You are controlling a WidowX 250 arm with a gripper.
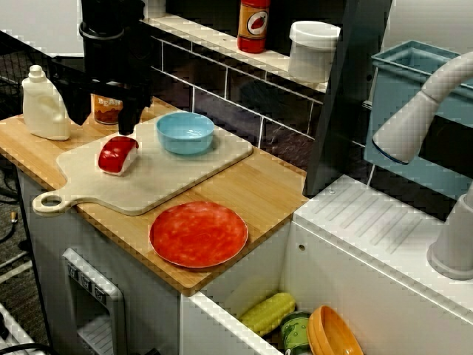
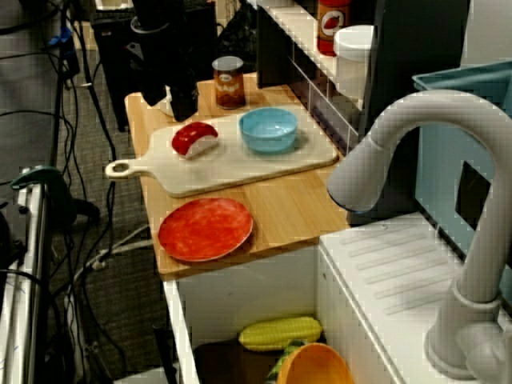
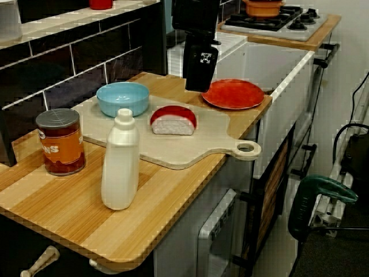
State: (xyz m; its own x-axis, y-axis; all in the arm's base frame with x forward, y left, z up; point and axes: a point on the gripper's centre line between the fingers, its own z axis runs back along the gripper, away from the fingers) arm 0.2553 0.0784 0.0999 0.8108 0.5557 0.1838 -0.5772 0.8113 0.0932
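Observation: the black end effector point(image 1: 103, 122) is hanging over the handle-side half of the pale cutting board point(image 1: 170, 181). Its fingers are standing spread apart with nothing between them, so it is gripping nothing.

The red-and-white toy sushi piece point(image 1: 117, 154) is lying on the cutting board directly beneath the end effector, just under one fingertip in the view across the sink. The view from the worktop's far end is showing a gap between the two, so they are not touching.

The light blue bowl point(image 1: 185, 132) is sitting on the same board just beside the end effector, on the side away from the board's handle. The orange-labelled can point(image 3: 60, 141) is standing on the wooden worktop point(image 1: 259, 185) close behind the end effector. The white plastic bottle point(image 1: 44, 103) is standing near it, off the board. The red plate point(image 1: 198, 234) is resting on the worktop well apart from the end effector, beyond the board's front edge.
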